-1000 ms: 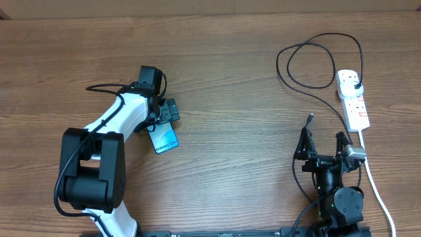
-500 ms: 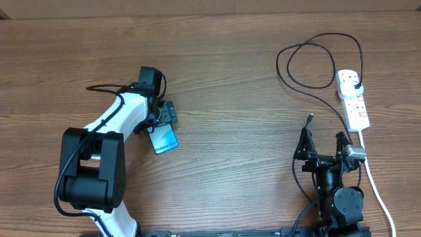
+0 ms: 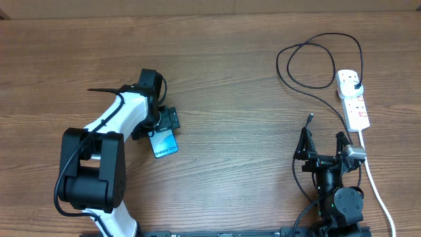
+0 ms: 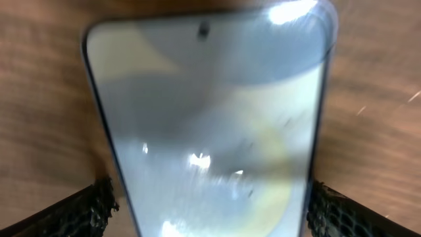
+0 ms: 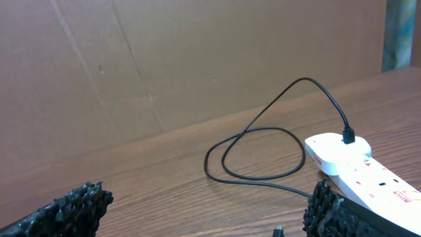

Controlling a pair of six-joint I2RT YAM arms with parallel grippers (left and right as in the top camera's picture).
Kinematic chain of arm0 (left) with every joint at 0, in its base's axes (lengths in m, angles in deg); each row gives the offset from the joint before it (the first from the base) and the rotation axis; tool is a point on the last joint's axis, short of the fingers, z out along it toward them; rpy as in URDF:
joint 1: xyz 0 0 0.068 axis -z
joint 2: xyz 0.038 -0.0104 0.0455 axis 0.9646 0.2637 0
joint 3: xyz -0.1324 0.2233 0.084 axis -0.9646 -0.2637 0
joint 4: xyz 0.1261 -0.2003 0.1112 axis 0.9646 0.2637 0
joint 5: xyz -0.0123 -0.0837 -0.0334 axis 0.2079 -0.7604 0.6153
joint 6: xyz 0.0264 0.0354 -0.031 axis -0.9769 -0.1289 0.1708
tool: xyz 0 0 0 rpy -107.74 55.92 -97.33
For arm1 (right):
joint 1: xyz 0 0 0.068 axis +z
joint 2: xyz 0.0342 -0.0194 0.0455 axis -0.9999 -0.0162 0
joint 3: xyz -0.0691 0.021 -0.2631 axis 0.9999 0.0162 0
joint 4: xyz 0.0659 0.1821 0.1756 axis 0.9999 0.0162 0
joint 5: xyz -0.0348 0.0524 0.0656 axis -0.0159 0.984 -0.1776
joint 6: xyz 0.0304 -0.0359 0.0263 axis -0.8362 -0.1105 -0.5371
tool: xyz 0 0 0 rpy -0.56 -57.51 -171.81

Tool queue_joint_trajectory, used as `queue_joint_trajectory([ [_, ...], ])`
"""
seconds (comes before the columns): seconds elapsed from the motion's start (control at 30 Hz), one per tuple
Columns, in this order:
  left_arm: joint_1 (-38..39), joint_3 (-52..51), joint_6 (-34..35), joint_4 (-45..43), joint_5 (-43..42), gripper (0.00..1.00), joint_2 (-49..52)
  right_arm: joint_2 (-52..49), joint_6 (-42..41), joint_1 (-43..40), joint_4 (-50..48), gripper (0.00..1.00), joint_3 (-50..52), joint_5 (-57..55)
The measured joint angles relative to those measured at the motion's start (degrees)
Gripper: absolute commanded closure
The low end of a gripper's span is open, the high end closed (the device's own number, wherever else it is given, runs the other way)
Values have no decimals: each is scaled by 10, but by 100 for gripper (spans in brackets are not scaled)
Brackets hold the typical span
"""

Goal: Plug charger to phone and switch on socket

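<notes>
The phone [image 3: 166, 143] lies flat on the table at the left, its blue screen up. In the left wrist view the phone [image 4: 210, 112] fills the frame. My left gripper [image 3: 158, 128] stands open, one finger on each side of the phone's near end, with a strip of table showing by the left finger [image 4: 92, 207]. The charger [image 3: 277, 64] loops across the right of the table. Its black plug [image 3: 356, 83] sits in the white socket [image 3: 354, 105], and its connector tip [image 3: 310, 119] lies loose. My right gripper [image 3: 322, 141] is open and empty just in front of that tip [image 5: 279, 230].
A thick white lead [image 3: 375, 184] runs from the socket toward the front edge, past the right arm. A brown cardboard wall [image 5: 197, 59] stands behind the table. The charger cable [image 5: 260, 178] lies between my right gripper [image 5: 207, 201] and the socket [image 5: 355, 174].
The left gripper has shifted slightly toward the front and turned. The phone has turned with it and slid a little forward. The right arm, charger and socket have not moved.
</notes>
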Motion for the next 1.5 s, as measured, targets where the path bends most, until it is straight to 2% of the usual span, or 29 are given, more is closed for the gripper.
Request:
queue_joint_trajectory([
  [0.27, 0, -1, 0, 7, -9, 0, 0, 0, 0, 0, 0, 0, 0, 0],
  [0.4, -1, -1, 2, 7, -9, 5, 0, 0, 0, 0, 0, 0, 0, 0],
  [0.9, -26, 4, 33, -27, -50, 5, -3, 0, 0, 0, 0, 0, 0, 0],
  [1.0, -34, 9, 39, -11, -70, 0, -1, 0, 0, 0, 0, 0, 0, 0],
  [1.2, -25, 9, 56, 50, -97, 1, 2, 0, 0, 0, 0, 0, 0, 0],
  [1.5, -3, 3, 94, 45, -75, 1, 2, 0, 0, 0, 0, 0, 0, 0],
])
